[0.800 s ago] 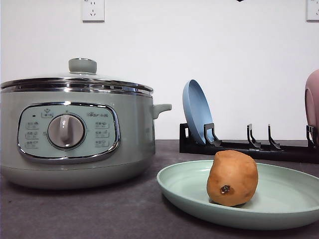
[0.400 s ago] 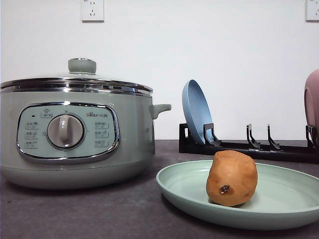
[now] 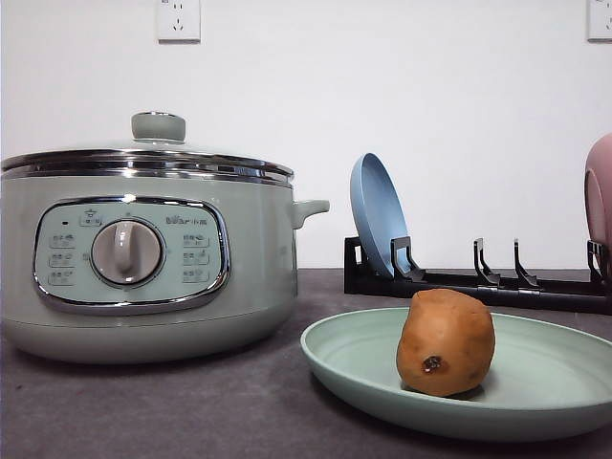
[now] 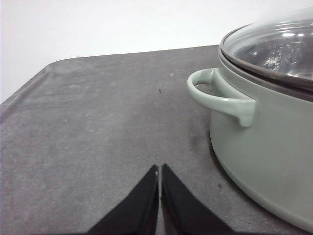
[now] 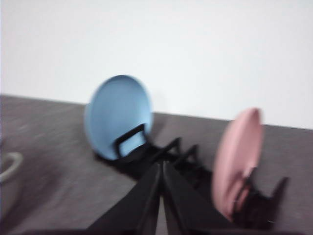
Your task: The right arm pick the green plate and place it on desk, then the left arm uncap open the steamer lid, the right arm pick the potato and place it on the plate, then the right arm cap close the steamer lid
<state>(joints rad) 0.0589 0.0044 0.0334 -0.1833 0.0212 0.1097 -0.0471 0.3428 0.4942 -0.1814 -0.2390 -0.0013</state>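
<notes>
Compared with the frames half a second and one second back, nothing on the desk [image 3: 191,411] has shifted: potato, plate, pot and lid sit where they were, apart from a slight wobble of the picture.

The potato [image 3: 446,342] stands on the green plate [image 3: 545,382], left of the plate's centre in the front view. Its long axis is close to upright, leaning a little; the narrower end is on top and the small dark spot faces the camera low on its front.

The plate lies flat on the desk, just right of the steamer pot [image 3: 143,258] and in front of the black rack [image 3: 478,282].

The steamer lid [image 3: 148,158] rests closed on the pot, knob up.

A blue plate [image 3: 378,215] stands on edge in the rack; a pink plate [image 3: 600,201] stands at the far right.

Left gripper [image 4: 160,169]: jaws pressed together, empty, above bare desk beside the pot's handle [image 4: 215,95].

Right gripper [image 5: 161,166]: jaws together, empty, facing the rack; view blurred.
</notes>
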